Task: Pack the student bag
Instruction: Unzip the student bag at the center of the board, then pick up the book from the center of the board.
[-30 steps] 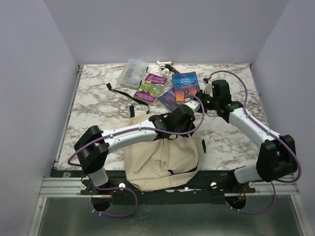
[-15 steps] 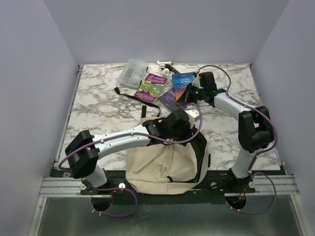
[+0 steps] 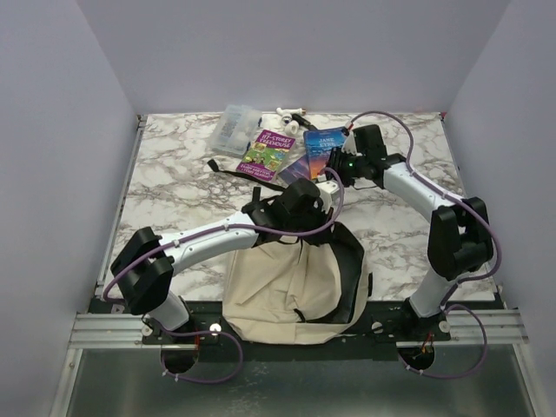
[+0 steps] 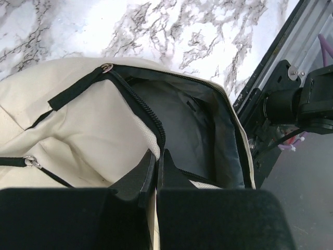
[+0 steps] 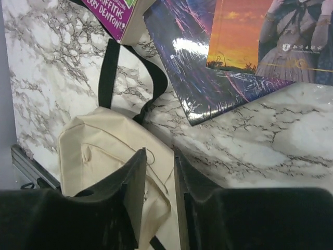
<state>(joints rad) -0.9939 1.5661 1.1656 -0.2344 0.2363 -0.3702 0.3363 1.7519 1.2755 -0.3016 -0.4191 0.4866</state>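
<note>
The student bag (image 3: 282, 282) is a large beige backpack lying at the near middle of the table, its mouth open and the black lining (image 4: 192, 130) showing. My left gripper (image 3: 320, 193) is shut on the zipper edge of the bag's mouth (image 4: 157, 156) and holds it up. My right gripper (image 3: 334, 167) reaches in from the right, just beyond the left one. Its jaws (image 5: 158, 153) are nearly closed, with nothing held between them.
Three books lie behind the bag: a purple-green one (image 3: 268, 152), a dark purple one (image 3: 300, 171) and a Jane Eyre (image 3: 326, 146). A clear box (image 3: 233, 129) and a small white object (image 3: 289, 113) lie at the back. A black strap (image 3: 239, 169) trails left.
My left gripper has barely moved, and the mouth now gapes wider. My right gripper has come down a little, still beside the books.
</note>
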